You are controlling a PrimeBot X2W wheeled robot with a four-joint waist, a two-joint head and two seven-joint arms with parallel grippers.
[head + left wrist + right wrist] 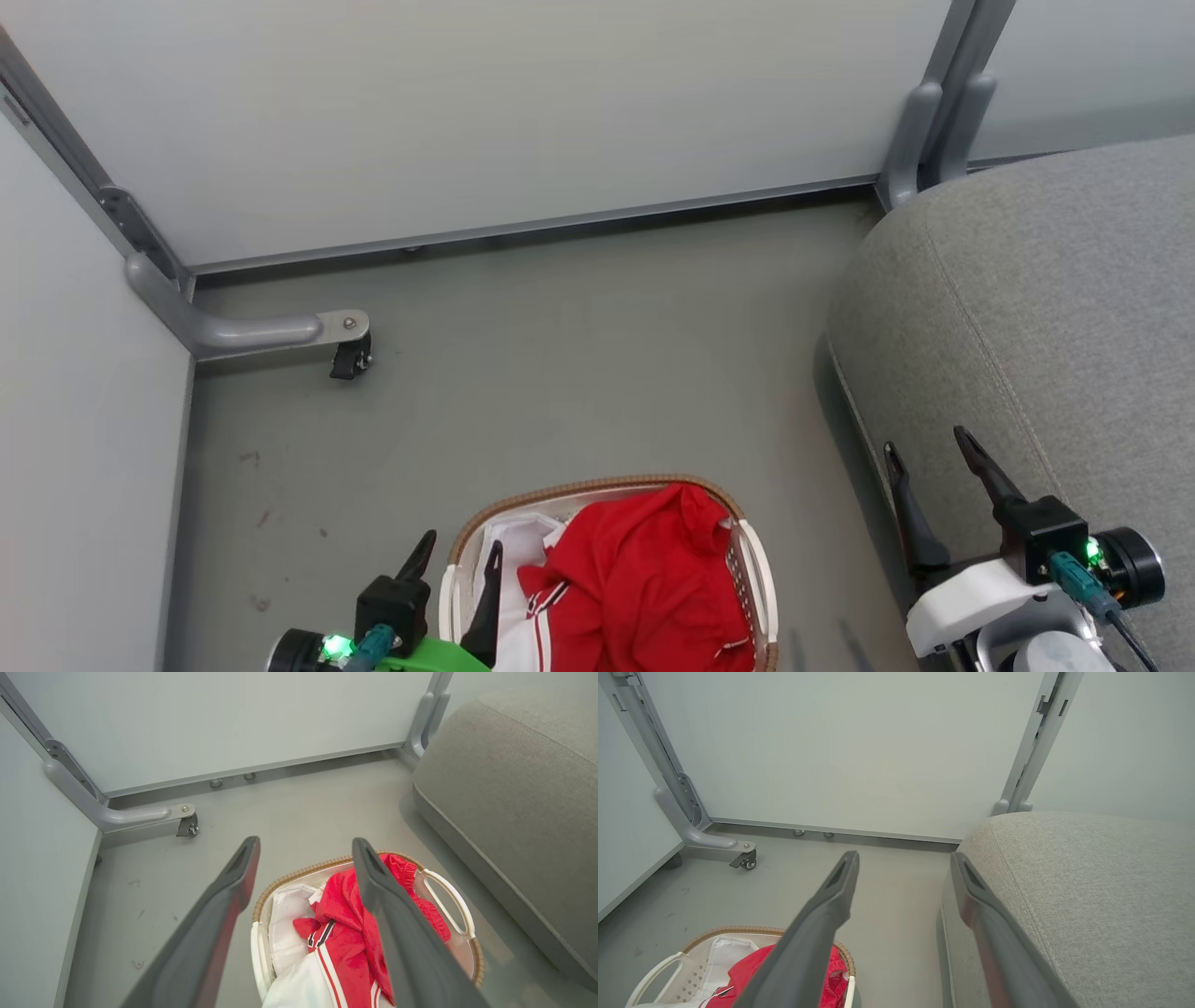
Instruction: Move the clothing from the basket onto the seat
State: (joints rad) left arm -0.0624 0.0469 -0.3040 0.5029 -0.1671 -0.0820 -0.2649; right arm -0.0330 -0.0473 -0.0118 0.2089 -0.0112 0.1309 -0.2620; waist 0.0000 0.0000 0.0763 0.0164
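Two claws of mine hang spread wide and empty above a smooth grey floor (560, 373) in a corner of pale, matte wall panels (485, 112). My left claw (462, 539) hovers at the left side of the basket (597, 485), an oval tub of cream-white plastic with rows of small punched holes in its walls, a brown woven band round its rim and loop handles at its sides. In the head view one long, dark, tapered finger lies outside the rim and the other over the inside; whether either touches anything I cannot tell. The clothing (644, 569), soft bright red fabric crumpled into loose folds, with white stripes along one edge and a ribbed hem at the top of the heap, lies inside the basket, piled toward its right half and rising to the rim. Beside it on the left, a plain white sheet (512, 546) lines the tub. My right claw (924, 439) hovers well to the right, at the edge of the seat (1055, 308), a big cushion of coarse grey woven cloth with a rounded corner and a stitched seam along its top. The basket stands on the floor near the seat, apart from it. A rounded grey metal foot (261, 329) with a small black caster (351, 357) juts from the left panel's frame.
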